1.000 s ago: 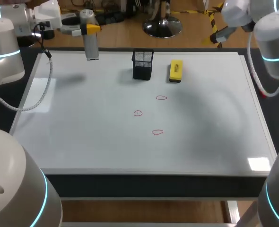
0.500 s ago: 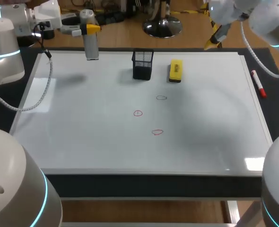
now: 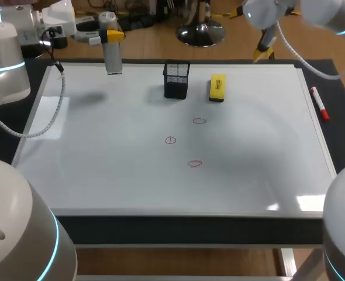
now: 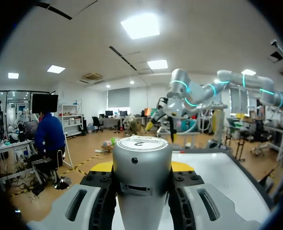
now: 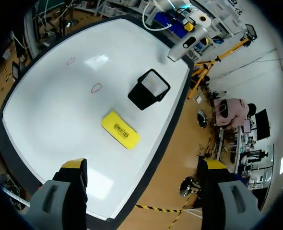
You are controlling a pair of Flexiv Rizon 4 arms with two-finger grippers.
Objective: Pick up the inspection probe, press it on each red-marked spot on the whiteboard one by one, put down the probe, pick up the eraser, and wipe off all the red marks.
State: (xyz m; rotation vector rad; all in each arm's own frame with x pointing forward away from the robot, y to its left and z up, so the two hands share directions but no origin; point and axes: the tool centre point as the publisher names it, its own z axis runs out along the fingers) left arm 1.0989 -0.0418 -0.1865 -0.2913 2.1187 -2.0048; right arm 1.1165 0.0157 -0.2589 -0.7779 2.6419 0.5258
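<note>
My left hand (image 4: 141,167) clamps the probe (image 4: 141,151) upright at 11 o'clock of the whiteboard (image 3: 102,164). My right hand (image 5: 144,166), at 1 o'clock, is spread wide and holds nothing.

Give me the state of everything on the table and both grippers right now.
left gripper: shut on the inspection probe.
inspection probe: upright, not on any mark.
right gripper: open, empty, up by the whiteboard's far edge.
eraser: lying flat on the whiteboard, untouched.
red marks: three, all unwiped.
mesh holder: upright beside the eraser.
red marker: lying off the whiteboard's right edge.
</note>
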